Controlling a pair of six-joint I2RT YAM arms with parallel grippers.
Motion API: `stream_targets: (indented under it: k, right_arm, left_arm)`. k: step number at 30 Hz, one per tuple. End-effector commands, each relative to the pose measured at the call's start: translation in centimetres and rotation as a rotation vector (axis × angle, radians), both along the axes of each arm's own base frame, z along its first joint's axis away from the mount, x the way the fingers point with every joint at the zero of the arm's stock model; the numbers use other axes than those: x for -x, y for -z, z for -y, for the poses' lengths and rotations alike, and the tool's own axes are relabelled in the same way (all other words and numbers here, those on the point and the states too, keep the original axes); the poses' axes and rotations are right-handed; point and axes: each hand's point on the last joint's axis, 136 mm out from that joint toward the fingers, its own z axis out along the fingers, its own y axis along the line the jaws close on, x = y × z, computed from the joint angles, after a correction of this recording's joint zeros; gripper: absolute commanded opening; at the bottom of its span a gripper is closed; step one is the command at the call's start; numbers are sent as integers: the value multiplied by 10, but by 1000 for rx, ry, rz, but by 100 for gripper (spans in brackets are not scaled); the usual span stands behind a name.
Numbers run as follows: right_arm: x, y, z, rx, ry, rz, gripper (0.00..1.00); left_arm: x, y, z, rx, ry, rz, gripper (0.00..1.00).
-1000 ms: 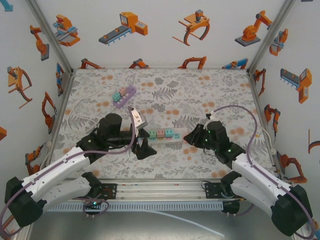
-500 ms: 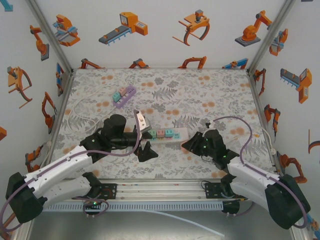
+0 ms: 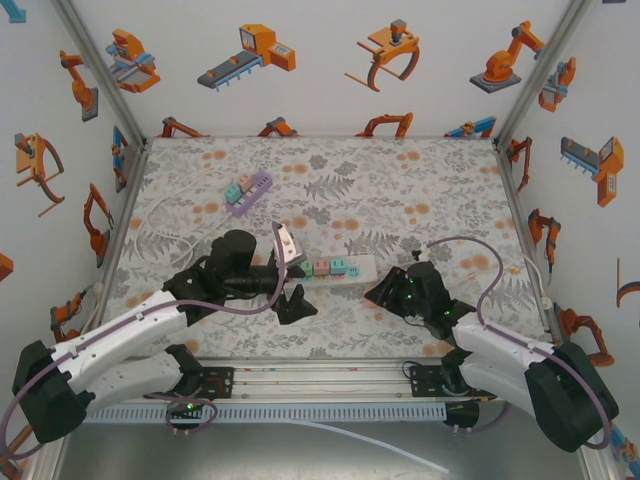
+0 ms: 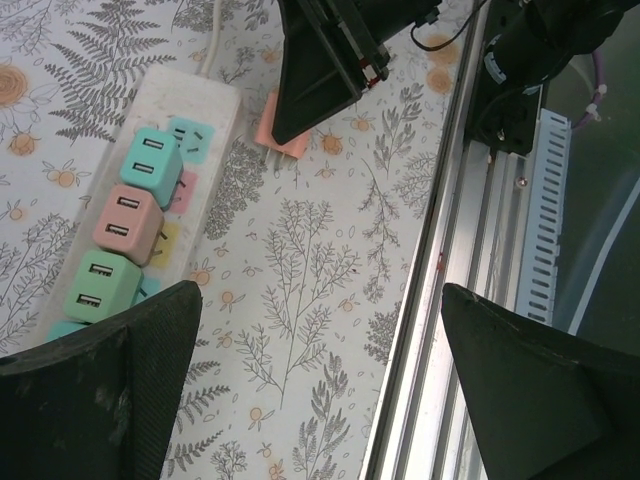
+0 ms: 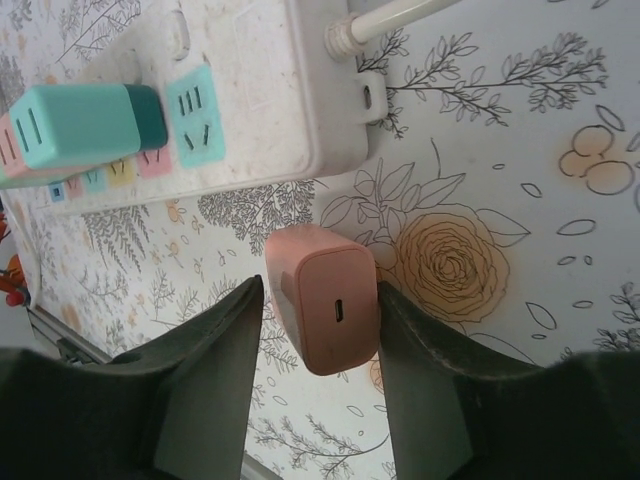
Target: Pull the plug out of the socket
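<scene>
Two jaws of the left gripper (image 4: pixel 320 330) stand wide apart and hold nothing. They hover over the worktop (image 4: pixel 320 250) near the left end of the power strip (image 4: pixel 215 110), where four cube adapters (image 4: pixel 128 225) sit in their sockets. Nothing pins the strip, so a nudge from either arm would likely slide it.

Just beside the strip's right end is the pink plug (image 5: pixel 325 320), out of its socket. The right gripper (image 5: pixel 318 295) is opening at its two sides. I cannot tell whether the plug rests on the worktop or hangs just above it.

The jaws cover only part of those sides, so a quick lift could let the plug twist or drop. A swing toward the strip could knock the teal adapter (image 5: pixel 75 125) or snag the cord (image 5: pixel 390 25).
</scene>
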Motion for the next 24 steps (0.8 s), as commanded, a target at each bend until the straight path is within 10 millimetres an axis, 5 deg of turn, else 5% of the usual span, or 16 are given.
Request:
stream_targets:
  k: [1,12,17,24]
  right_arm:
    - [3,6,13,58,47,-23,50]
    - [-6,-38,27,146,43,130,54]
    - [-20,-87,21,239,-66,370,54]
    - [-24,-157,-17,421,-423,855,53]
  left_arm:
    - [-2,-8,4,7,3,35,97]
    - [-17,-2,-2,-46,-103,26,97]
    - [-29,4,-8,-86,-182,10,97]
    - [-65,14,-33,-131,-459,-24,97]
